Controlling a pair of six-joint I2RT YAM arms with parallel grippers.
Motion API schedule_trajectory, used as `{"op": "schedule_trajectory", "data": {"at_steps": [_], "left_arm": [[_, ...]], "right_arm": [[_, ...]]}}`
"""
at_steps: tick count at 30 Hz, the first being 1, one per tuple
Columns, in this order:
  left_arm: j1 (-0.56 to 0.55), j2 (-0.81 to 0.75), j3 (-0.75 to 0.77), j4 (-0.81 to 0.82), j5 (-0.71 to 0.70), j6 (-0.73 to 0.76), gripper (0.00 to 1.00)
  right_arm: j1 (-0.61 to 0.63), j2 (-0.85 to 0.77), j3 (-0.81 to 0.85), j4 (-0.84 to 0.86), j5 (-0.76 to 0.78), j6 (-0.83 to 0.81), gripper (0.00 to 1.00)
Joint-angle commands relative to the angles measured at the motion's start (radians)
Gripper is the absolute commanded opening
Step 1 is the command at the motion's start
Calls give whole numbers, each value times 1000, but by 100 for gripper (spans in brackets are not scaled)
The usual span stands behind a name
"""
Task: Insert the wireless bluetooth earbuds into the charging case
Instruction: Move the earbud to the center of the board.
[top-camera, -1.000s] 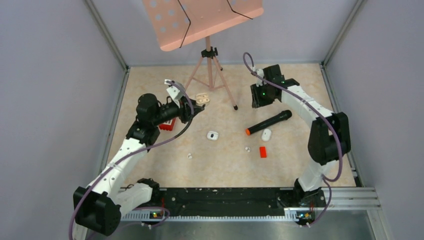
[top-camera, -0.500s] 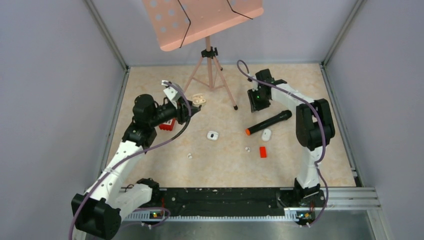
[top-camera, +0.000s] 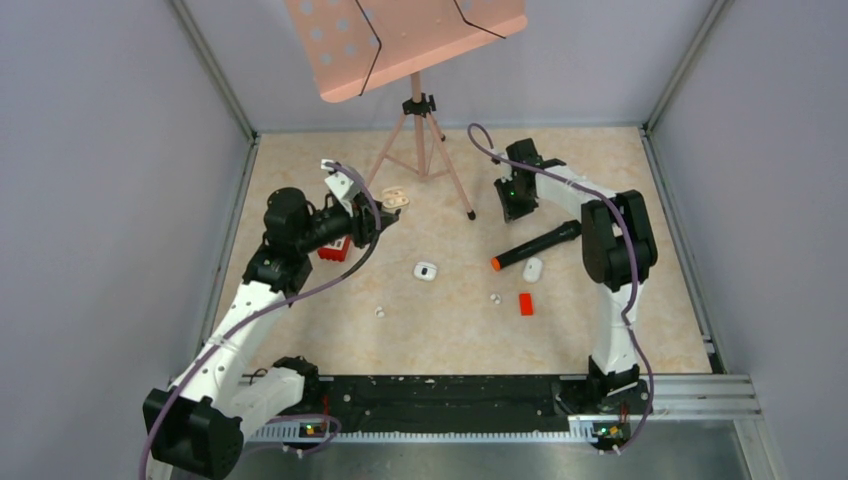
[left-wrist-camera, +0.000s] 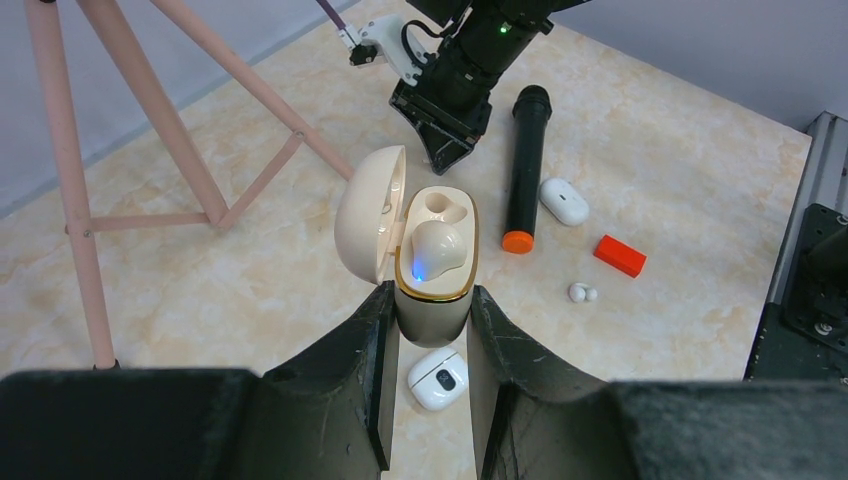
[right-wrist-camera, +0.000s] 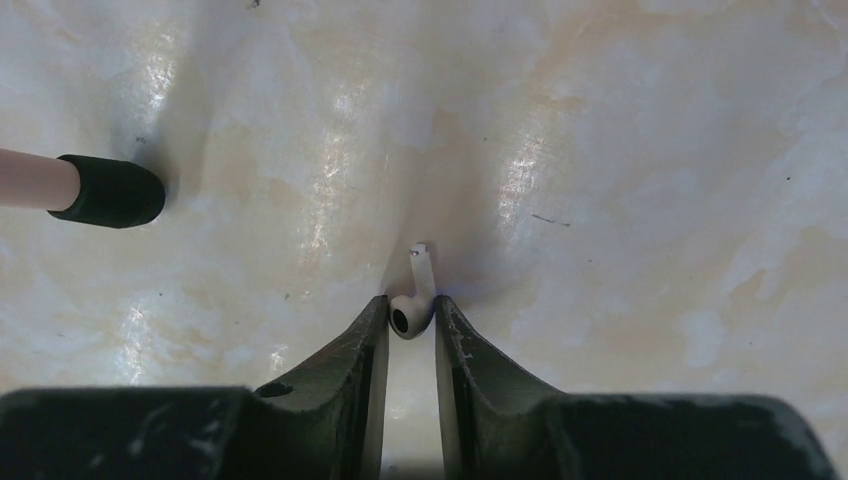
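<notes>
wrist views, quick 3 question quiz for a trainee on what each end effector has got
1. True or false: the left end effector grips the cream charging case with its lid shut.
2. What is pinched by the right end effector? A) a red block B) a stemmed white earbud C) a microphone
3. Fill in: the case's near well holds a seated earbud; its far well is ____.
Key: 1 false, the lid stands open. 2 B. 3 empty.
</notes>
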Motion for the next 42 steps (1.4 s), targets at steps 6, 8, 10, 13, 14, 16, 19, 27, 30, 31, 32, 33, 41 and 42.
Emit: {"op": "schedule_trajectory", "data": {"at_steps": [6,8,10,13,14,16,19,27,30,31,32,33,41,42], "left_arm": [[8,-36,32,31,0,11,0],[9,-39,28,30,-2,12,0],[10,-43,26,28,0,14,0],[11,-46,21,30,-1,16,0],[11,-47,18,32,-2,16,0],[13,-48,14,37,-6,13,0],[15,-44,11,46,-8,-2,0],[18,-49,14,41,-8,5,0],[19,-61,5,37,-14,-2,0],[20,-64,1,37,-14,-3,0],[21,-67,-2,38,-14,-5,0],[23,-71,-6,38,-15,-4,0],[28,-72,-13,40,-15,-47,0],[28,-68,-10,39,-14,-48,0]], "right_arm": [[-2,-20,3,18,-55,-162,7],[11,-69,-19,8,-114,-244,5],[28,-153,-80,22,-195,-343,4],[63,-312,-213,48,-353,-567,4],[78,-347,-256,39,-414,-653,4],[121,-424,-337,2,-473,-862,4],[195,-472,-372,-61,-491,-1055,4],[378,-360,-314,-302,-433,-1416,6],[393,-349,-317,-308,-426,-1547,7],[397,-344,-318,-308,-423,-1586,7],[399,-339,-318,-308,-416,-1619,7],[401,-334,-318,-308,-409,-1651,7],[435,-249,-308,-292,-410,-1742,11],[440,-243,-309,-287,-410,-1745,12]]}}
